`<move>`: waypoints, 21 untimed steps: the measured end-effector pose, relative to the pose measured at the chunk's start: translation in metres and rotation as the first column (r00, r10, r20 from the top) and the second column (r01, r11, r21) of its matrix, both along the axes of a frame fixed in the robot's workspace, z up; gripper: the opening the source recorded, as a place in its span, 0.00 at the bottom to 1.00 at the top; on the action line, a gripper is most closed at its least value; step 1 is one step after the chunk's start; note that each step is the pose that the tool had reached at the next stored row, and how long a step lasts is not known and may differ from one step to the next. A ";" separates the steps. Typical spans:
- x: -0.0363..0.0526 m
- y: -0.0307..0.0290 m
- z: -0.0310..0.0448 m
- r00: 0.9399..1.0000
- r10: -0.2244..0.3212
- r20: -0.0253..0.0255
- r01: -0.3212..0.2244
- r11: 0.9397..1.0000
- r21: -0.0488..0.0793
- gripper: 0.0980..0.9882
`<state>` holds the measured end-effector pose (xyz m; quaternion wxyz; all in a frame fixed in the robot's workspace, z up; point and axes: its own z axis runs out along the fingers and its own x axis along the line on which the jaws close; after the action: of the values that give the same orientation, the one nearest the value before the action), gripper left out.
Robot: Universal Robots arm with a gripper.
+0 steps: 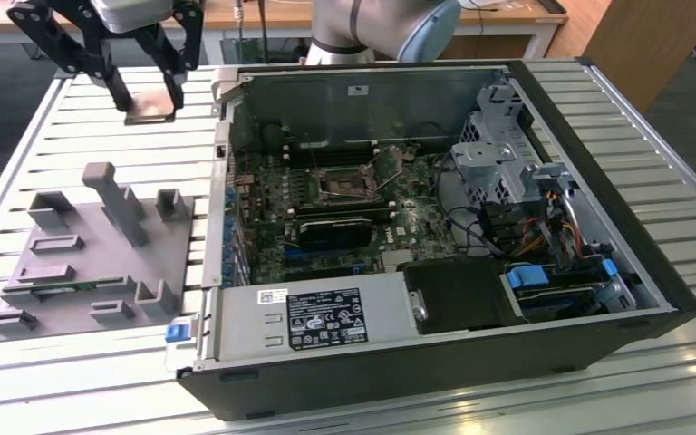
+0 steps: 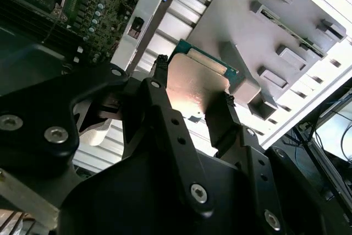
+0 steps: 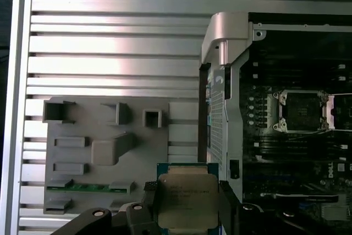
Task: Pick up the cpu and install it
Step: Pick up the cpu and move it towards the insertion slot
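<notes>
1 slatted table (image 1: pixel 82 149), 1 open PC case (image 1: pixel 420 367) w/ 1 socket (image 1: pixel 345 184) on its board, 1 grey holder plate (image 1: pixel 94 263), 1 gripper (image 1: pixel 149 98), 1 cpu (image 1: pixel 152 111).

Arm cut off at the exterior view's top edge. Fingers (image 2: pixel 159 67) cover two opposite cpu edges, and one more edge is cut off in the first wrist view.

Fingers clamped on cpu, held in air over table, at the exterior view's left of the case, farther back than the holder plate.

Cpu lies flat, metal lid up twd wrist. Near-square, so long axis can't tell.
</notes>
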<state>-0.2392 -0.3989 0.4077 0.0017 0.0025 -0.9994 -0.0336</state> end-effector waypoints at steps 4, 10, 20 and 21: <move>0.0099 0.0022 -0.0001 1.000 0.001 0.000 -0.001 1.000 0.000 0.48; 0.0236 0.0060 -0.0001 1.000 0.003 0.000 -0.003 1.000 0.000 0.48; 0.0461 0.0122 -0.0003 1.000 0.004 0.000 -0.004 1.000 0.000 0.48; 0.0482 0.0128 -0.0003 1.000 0.004 0.000 -0.004 1.000 0.000 0.48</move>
<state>-0.1910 -0.3861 0.4074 0.0018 0.0047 -0.9994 -0.0337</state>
